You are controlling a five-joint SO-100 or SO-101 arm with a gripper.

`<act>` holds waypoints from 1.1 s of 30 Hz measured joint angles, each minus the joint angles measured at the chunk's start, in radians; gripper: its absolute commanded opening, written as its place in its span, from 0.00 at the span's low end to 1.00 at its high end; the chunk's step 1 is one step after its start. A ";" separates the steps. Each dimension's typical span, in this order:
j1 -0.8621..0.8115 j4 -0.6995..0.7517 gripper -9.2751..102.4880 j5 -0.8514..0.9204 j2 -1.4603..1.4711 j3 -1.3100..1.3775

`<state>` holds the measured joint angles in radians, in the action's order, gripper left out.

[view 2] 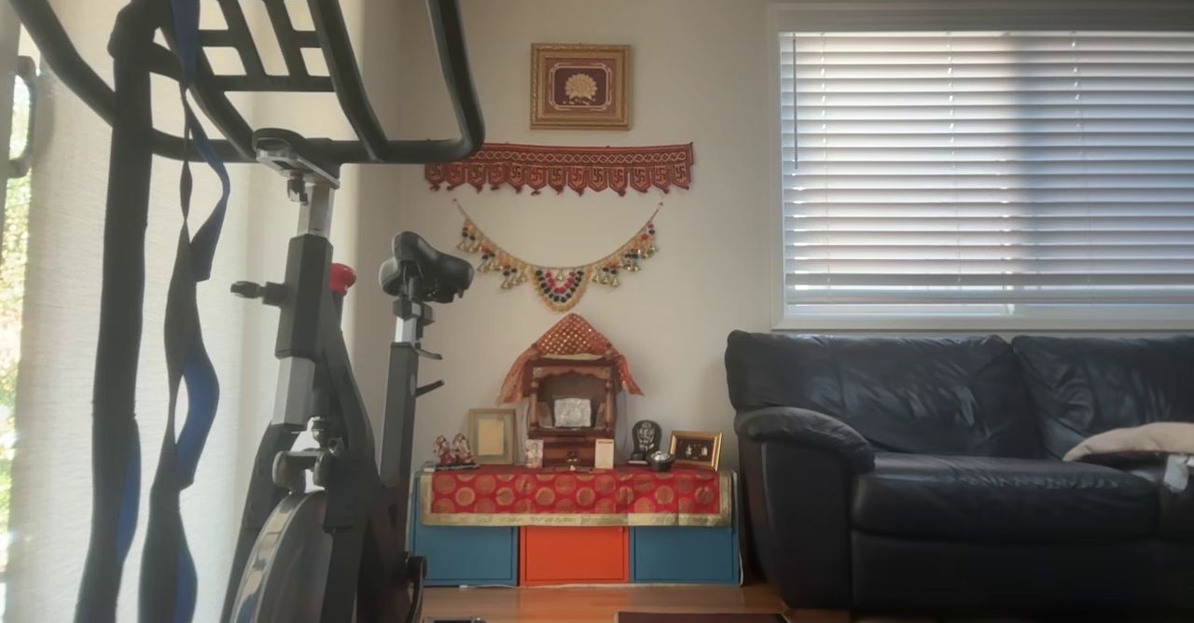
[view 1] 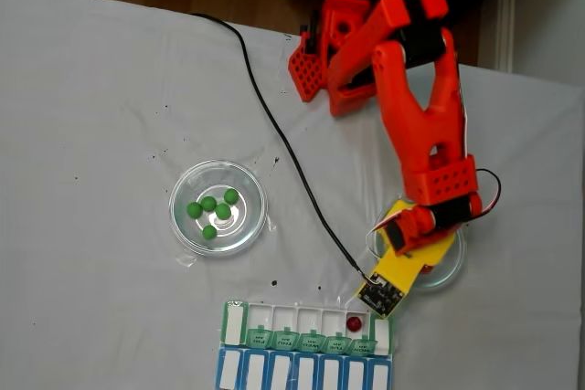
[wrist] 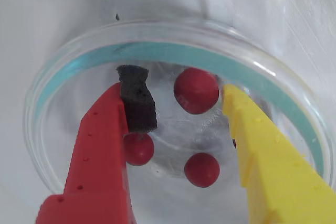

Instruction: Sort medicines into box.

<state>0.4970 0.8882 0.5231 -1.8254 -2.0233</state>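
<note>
a black cable [view 1: 274, 125] crosses the white tablecloth [view 1: 91, 116]. elsewhere, an exercise bike [view 2: 317, 399] stands left of a black sofa [view 2: 961, 455].

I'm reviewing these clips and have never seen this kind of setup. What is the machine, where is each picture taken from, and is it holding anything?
It is a small orange robot arm on a white table. The fixed view looks down; the wrist view rides on the gripper; the other view just shows a living room. The gripper hangs open inside a glass dish among dark red balls, holding nothing. Another dish holds five green balls. The pill organizer has one red ball in a compartment.
</note>
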 measured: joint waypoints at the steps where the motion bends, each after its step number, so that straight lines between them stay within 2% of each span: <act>1: 0.002 -0.003 0.29 0.000 0.000 -0.003; 33: -0.005 -0.080 0.22 0.031 0.002 -0.032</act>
<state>0.4924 0.8084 0.5538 -1.8239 -2.0555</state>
